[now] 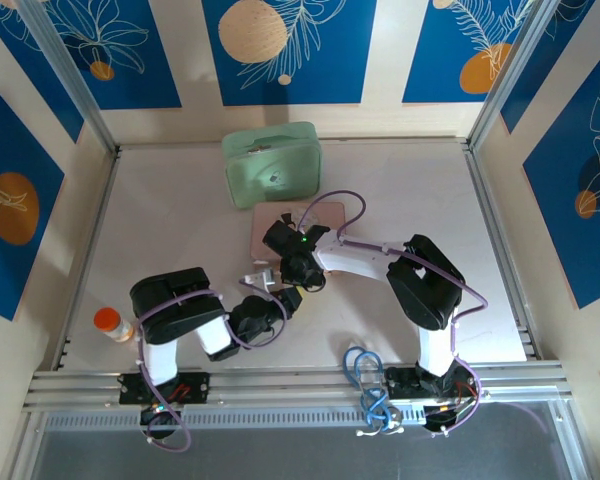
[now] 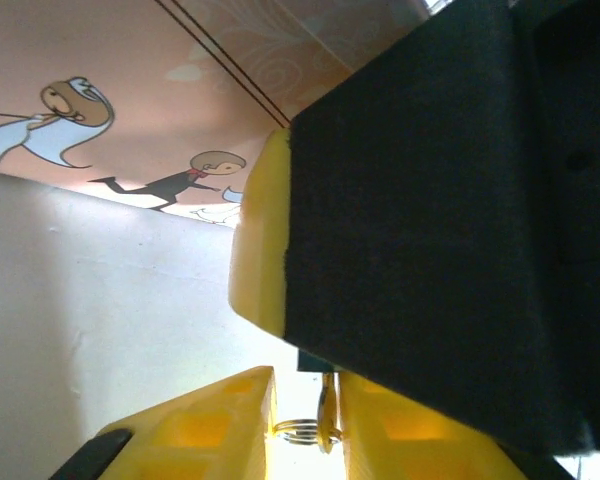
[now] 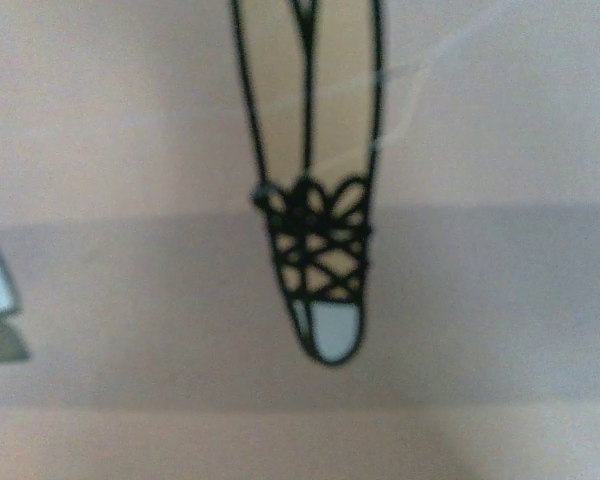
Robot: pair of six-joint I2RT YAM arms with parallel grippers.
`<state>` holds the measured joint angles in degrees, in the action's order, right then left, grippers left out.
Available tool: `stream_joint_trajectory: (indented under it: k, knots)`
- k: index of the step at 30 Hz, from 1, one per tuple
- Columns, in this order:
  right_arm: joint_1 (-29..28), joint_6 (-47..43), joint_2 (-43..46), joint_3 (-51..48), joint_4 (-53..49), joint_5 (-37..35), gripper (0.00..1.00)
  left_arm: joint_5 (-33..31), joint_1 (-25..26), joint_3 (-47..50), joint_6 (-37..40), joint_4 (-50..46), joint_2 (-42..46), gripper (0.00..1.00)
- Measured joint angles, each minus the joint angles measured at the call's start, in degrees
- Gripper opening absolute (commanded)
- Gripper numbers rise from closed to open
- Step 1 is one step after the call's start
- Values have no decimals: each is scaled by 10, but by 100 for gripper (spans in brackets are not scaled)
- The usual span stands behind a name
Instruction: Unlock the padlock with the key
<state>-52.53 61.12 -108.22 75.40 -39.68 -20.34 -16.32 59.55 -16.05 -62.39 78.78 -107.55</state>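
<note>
Left wrist view: the key [image 2: 326, 398] is shown between the yellow fingers of the left gripper [image 2: 308, 390], which stand a little apart and do not yet pinch it, its ring lying lower in the gap; the key's long axis is set along those fingers, its tip pointed straight away from them at the black body of the right gripper [image 1: 290, 258], just beside the pink box [image 2: 130, 60]; the padlock is hidden behind that body and is judged to lie directly ahead of the tip; its facing cannot be told; neither can the spread of the right jaws.
</note>
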Motion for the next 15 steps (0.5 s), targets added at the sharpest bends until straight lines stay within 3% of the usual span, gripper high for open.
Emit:
stream_joint_trajectory:
  k: [10,15]
  knots:
    - [0,0,0,-1,-1,-2,0,-3,3,-8,10,-20,6,0]
    - [2,5,0,0,-7,-5,0,-36,19,-41,44,-168,71,0]
